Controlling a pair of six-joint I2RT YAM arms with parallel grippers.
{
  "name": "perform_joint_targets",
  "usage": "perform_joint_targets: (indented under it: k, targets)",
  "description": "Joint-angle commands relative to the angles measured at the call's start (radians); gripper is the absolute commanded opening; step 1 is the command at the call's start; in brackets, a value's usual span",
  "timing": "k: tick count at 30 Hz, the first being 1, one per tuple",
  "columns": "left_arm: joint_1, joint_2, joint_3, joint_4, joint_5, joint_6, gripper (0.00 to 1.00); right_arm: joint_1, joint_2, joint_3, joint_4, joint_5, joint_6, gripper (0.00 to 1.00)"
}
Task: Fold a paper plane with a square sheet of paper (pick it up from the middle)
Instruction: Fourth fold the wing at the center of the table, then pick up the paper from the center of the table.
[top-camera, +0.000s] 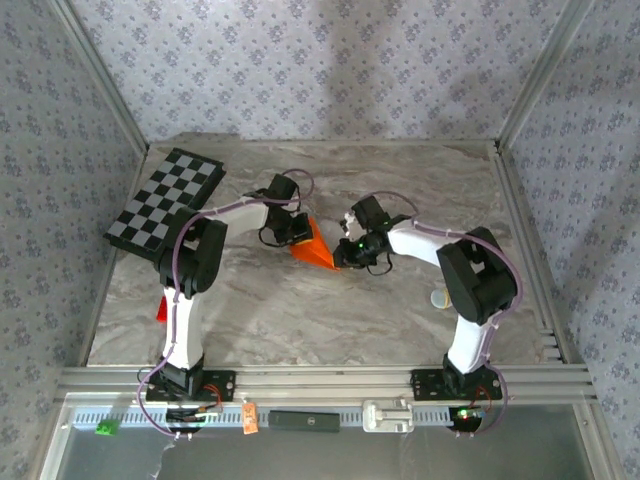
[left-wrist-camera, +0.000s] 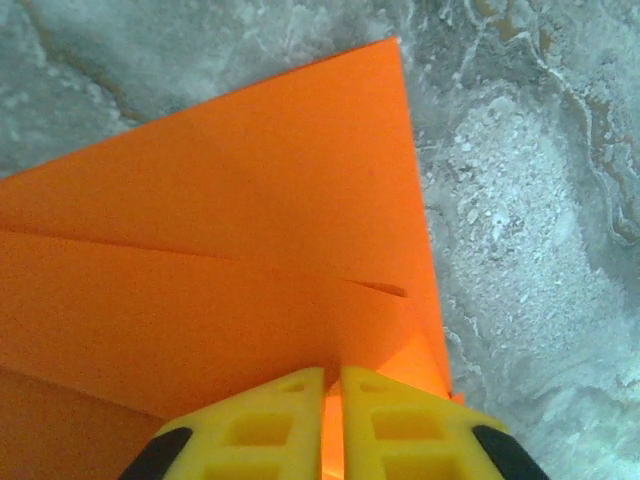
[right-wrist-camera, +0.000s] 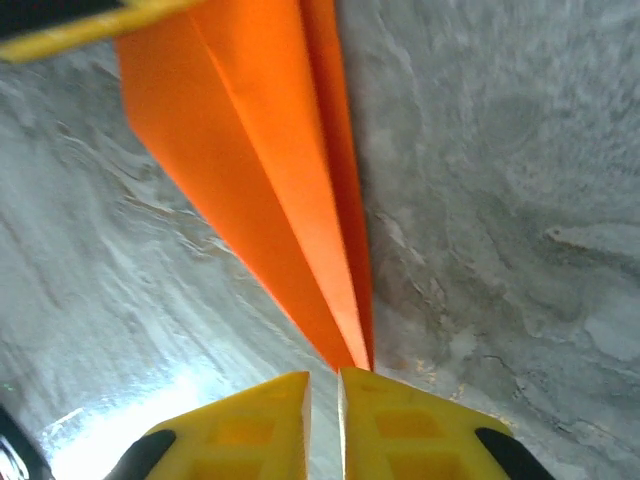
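The paper plane (top-camera: 316, 247) is a bright orange creased dart on the marble table, between my two grippers. In the left wrist view its broad folded tail (left-wrist-camera: 250, 230) spreads out ahead of my left gripper (left-wrist-camera: 332, 374). That gripper's yellow fingers stand a narrow slit apart, with orange paper showing in the slit. In the right wrist view the plane's sharp tip (right-wrist-camera: 345, 340) ends right at my right gripper (right-wrist-camera: 323, 375). Its fingers are also slightly apart, with bare table showing through the gap. In the top view the left gripper (top-camera: 294, 234) and the right gripper (top-camera: 347, 256) flank the plane.
A black-and-white checkerboard (top-camera: 165, 198) lies at the back left of the marble table (top-camera: 300, 320). A small red block (top-camera: 161, 308) sits by the left arm. A small pale round thing (top-camera: 440, 297) lies near the right arm. Metal rails edge the table.
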Motion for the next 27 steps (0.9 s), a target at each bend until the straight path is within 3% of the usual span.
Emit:
perform_joint_targets:
  k: [1,4,9,19,27]
  targets:
    - [0.007,-0.086,0.045,-0.035,-0.007,-0.030,0.23,-0.015,-0.037,0.008,0.049,0.034,0.012,0.24]
    - [0.025,-0.158,0.014,-0.021,-0.040,-0.074,0.39,-0.028,-0.003,0.038,0.063,0.048,0.025,0.31]
    - [0.085,-0.289,-0.129,0.046,-0.048,-0.156,0.53,-0.026,0.076,0.146,0.048,0.031,-0.012,0.40]
    - [0.176,-0.464,-0.392,0.165,-0.032,-0.271,0.63,0.009,0.227,0.316,-0.029,-0.026,-0.129,0.40]
    - [0.204,-0.523,-0.496,0.259,0.014,-0.325,0.71,0.016,0.303,0.377,-0.029,-0.090,-0.144,0.31]
